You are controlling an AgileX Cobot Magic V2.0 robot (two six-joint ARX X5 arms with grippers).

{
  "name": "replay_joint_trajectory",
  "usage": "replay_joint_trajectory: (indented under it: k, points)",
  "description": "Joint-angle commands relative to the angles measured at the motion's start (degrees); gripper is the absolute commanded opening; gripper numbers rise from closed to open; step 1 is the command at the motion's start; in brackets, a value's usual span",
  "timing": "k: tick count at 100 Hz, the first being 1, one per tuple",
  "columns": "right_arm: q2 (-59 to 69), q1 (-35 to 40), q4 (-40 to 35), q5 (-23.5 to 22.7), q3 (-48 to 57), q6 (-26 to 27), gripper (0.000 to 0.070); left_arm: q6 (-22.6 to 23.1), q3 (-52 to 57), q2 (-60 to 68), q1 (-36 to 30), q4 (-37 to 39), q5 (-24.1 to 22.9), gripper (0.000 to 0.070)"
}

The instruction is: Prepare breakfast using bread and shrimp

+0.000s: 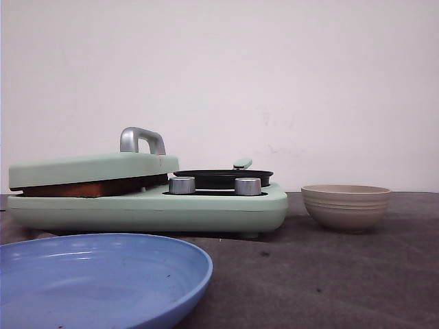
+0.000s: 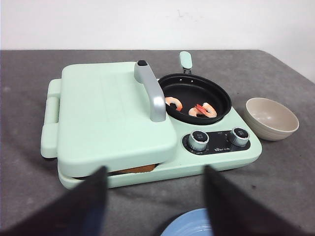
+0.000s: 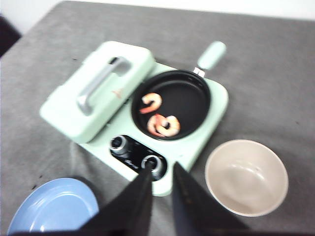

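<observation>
Only the wrist views show shrimp in the black pan. The bread sits pressed under the green grill lid. Left gripper is spread wide; right gripper is nearly pressed together, holding nothing.

Small pale markings on the black control panel of the mint-green cooker, printed beside and below the two silver knobs, too small to read in the left wrist view. Same panel in the right wrist view: a faint pale scrawl below the knobs, blurred beyond reading. No legible word, brand, number or sign anywhere else in the three views.
</observation>
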Motion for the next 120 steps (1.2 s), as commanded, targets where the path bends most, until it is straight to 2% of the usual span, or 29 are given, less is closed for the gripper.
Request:
replay_joint_trajectory:
  k: [1, 19, 35, 44, 65, 88, 109, 120]
  points:
    - [-1.7, 1.3, 1.5, -0.3, -1.1, -0.4, 0.0003, -1.1, 0.2, 0.1, -0.2, 0.6, -0.2, 0.0011]
    - [-8.6, 5.2, 5.7, 0.0, -9.1, -0.3, 0.0003, -2.2, 0.2, 0.1, -0.2, 1.6, -0.2, 0.0000]
    - [-15.1, 9.2, 15.9, 0.4, -20.5, 3.9, 0.0003, -4.6, 0.2, 0.1, -0.2, 3.5, -0.2, 0.0000]
    - [-19.0, 12.0, 22.1, 3.0, -27.1, 4.7, 0.0003, -5.4, 0.2, -0.3, -0.2, 4.4, -0.2, 0.0000]
    - [-28.0, 19.1, 30.9, 9.1, -39.3, 5.1, 0.0003, -5.3, 0.0, -4.2, -0.2, 4.5, -0.2, 0.0000]
    - [-37.4, 23.1, 34.9, 15.4, -50.2, 6.7, 0.0003, -8.6, -5.4, -13.4, -0.2, 6.9, -0.2, 0.0000]
    - [-44.9, 23.4, 35.3, 17.3, -57.9, 7.2, 0.0003, -8.9, -12.0, -20.9, -0.2, 4.9, -0.2, 0.0000]
    - [-48.6, 23.4, 34.9, 18.8, -60.4, 7.1, 0.0003, -9.4, -15.0, -20.8, -0.3, 5.7, -0.3, 0.0000]
